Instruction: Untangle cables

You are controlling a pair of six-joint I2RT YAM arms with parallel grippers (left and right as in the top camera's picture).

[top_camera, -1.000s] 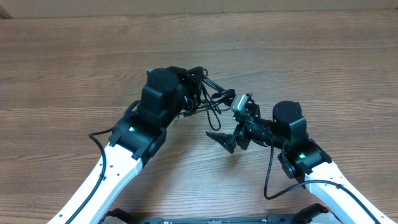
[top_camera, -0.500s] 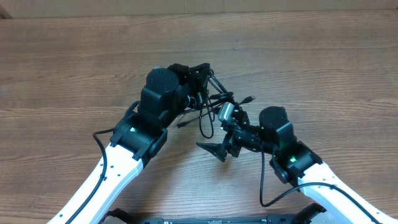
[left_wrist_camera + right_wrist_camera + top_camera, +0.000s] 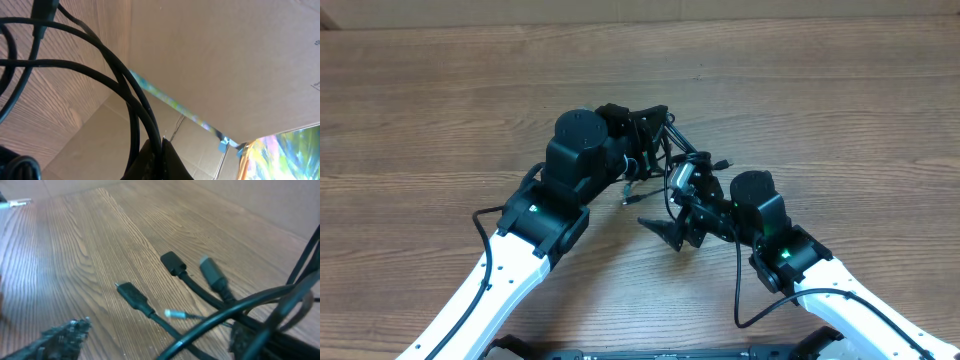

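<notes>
The left gripper (image 3: 648, 118) has drifted up and away across the table (image 3: 840, 110), and it's dragging the cables (image 3: 682, 150) with it. From its own camera, the black cords (image 3: 100, 60) run straight down into its pinched fingertips (image 3: 159, 161), so it's clamped on the bundle and holding it off the wood. The right arm has shifted only slightly over this last second. The right gripper (image 3: 678, 230) is spread wide and grasping nothing, well above the table just under the hanging loops. In its wrist view the loose plugs (image 3: 131, 296) hang in the air ahead, with cords crossing between the open fingers. I'd say the tangle is being stretched out and a second grab is being lined up. Nothing looks separated yet.
</notes>
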